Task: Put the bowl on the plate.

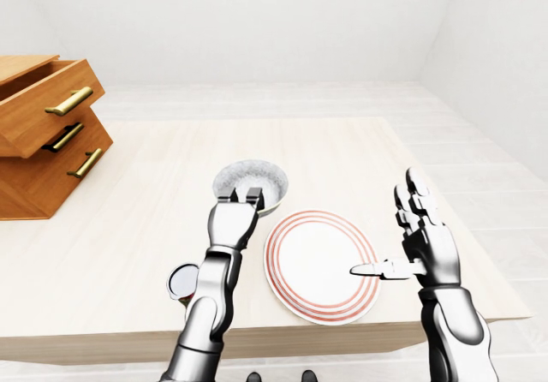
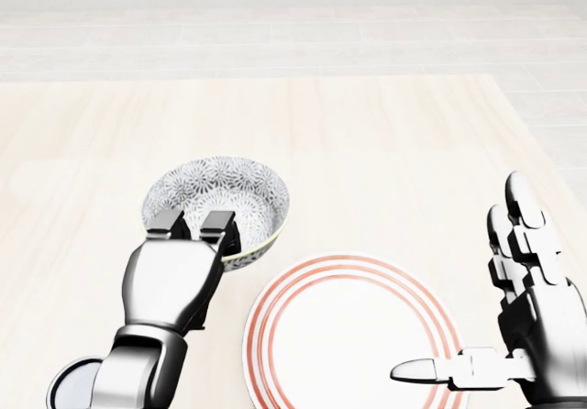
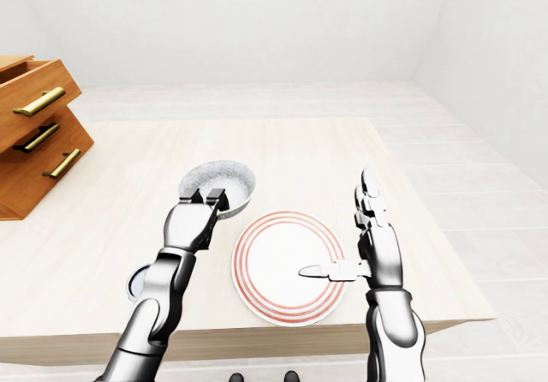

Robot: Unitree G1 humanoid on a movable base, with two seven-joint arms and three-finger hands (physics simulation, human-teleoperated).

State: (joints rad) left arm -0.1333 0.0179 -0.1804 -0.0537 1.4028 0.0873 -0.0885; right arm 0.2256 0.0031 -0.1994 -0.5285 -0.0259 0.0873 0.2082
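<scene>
While your left hand pinches its lower rim, the bowl sits mouth-up, with no long axis, just upper-left of the plate in the head view. Whether it touches the table cannot be told. Your right hand: fingers spread, holding nothing, at the plate's right rim. A round item at lower left is half hidden by your forearm.

Patterned bowl: white w/ grey floral print inside & out, thin yellowish rim, roughly upright, slight tilt. Its bottom edge in head view is pinched by fingers of left hand; can't tell if it's off the bench. It's up-left of the plate, just beside, not over it. Round plate: white, red rings round rim, flat on bench nr its bottom edge.
</scene>
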